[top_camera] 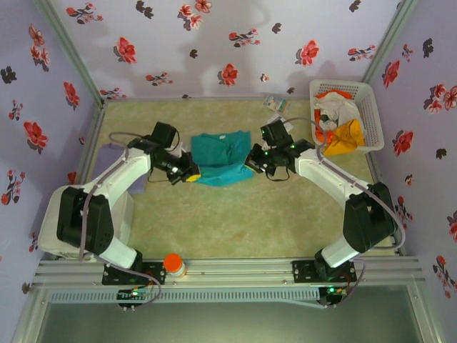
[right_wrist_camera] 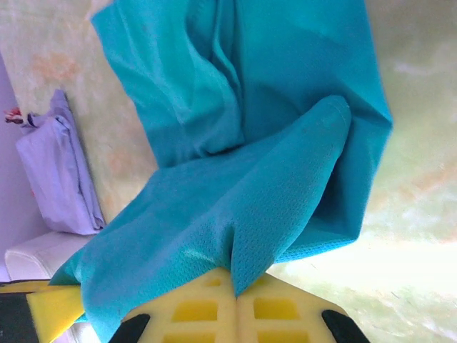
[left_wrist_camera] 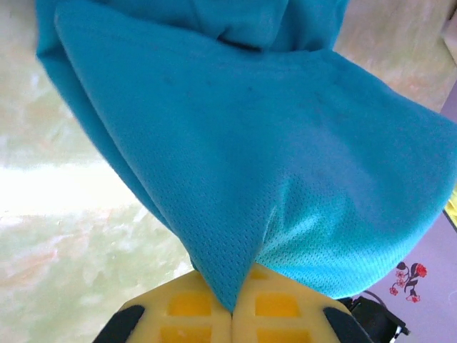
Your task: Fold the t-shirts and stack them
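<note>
A teal t-shirt lies partly folded at the middle of the table, its near edge lifted between both grippers. My left gripper is shut on its left near corner; the cloth runs down into the closed yellow pads. My right gripper is shut on the right near corner, with teal fabric pinched between its pads. A pale purple shirt lies folded at the table's left side, also seen as purple cloth behind the left arm.
A white lattice basket at the back right holds orange and white garments. Small white packets lie near the back wall. An orange-capped object stands by the front rail. Flowered walls enclose the table.
</note>
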### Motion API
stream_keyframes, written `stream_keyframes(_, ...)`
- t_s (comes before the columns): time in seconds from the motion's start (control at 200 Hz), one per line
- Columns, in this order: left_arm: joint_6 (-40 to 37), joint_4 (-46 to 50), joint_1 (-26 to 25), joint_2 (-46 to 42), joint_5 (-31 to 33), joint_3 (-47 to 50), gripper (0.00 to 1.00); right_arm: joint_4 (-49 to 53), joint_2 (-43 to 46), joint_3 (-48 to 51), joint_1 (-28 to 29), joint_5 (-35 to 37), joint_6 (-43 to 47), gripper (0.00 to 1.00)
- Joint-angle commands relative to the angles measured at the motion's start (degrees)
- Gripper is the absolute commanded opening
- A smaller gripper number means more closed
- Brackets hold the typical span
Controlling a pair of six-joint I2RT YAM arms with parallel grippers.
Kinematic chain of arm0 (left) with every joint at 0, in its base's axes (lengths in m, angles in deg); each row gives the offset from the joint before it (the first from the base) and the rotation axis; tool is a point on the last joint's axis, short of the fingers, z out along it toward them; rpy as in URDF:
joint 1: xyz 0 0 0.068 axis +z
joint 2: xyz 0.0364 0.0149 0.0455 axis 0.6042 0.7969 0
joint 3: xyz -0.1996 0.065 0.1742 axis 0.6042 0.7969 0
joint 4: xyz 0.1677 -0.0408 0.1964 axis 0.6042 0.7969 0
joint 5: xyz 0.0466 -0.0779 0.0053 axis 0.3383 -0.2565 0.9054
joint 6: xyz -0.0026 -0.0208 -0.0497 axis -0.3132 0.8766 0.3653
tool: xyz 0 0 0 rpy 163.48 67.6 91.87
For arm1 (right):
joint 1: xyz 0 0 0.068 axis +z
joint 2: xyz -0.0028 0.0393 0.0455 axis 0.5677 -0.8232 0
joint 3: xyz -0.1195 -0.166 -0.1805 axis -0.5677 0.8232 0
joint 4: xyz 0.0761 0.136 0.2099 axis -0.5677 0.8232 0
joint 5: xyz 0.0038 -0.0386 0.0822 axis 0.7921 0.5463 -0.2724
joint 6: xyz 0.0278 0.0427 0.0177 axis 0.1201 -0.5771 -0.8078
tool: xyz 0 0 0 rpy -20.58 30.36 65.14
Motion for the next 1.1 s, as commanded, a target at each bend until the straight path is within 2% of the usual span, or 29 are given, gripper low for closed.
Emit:
stream_keyframes(0.0, 3.4, -2.1, -0.5, -6.0, -1.4, 5.1, 0.00, 1.3, 4.9, 3.5, 1.7, -0.2, -0.5, 0.00)
stream_keyframes(0.275, 15.8, -6.4, -7.3, -20.3, -1.2, 19.1, 0.00, 3.8, 15.6, 14.1, 9.1, 2.9, -6.5, 0.00)
stream_keyframes(0.39, 21.9, -5.7, -10.1, -27.7, 1.5, 23.4, 0.00, 4.8, 20.7, 17.3, 12.4, 4.5, -10.2, 0.00)
stream_keyframes(0.575, 27.6, -0.1, -13.4, -35.8, 4.4, 22.7, 0.00, 8.7, 27.6, 17.1, 13.9, 7.5, -12.1, 0.00)
stream_keyframes(0.67, 26.5, 0.9, -12.3, -34.9, 4.6, 19.5, 0.00, 9.6, 27.8, 14.3, 13.1, 10.6, -10.4, 0.00)
stream_keyframes(0.805, 21.4, 1.9, -10.8, -28.5, 4.5, 13.3, 0.00, 7.7, 23.4, 9.6, 8.6, 6.3, -6.8, 0.00)
stream_keyframes(1.095, 14.5, 0.7, -3.4, -19.2, 0.8, 8.0, 0.00, 5.1, 13.0, 2.1, 2.6, 0.1, -1.3, 0.00)
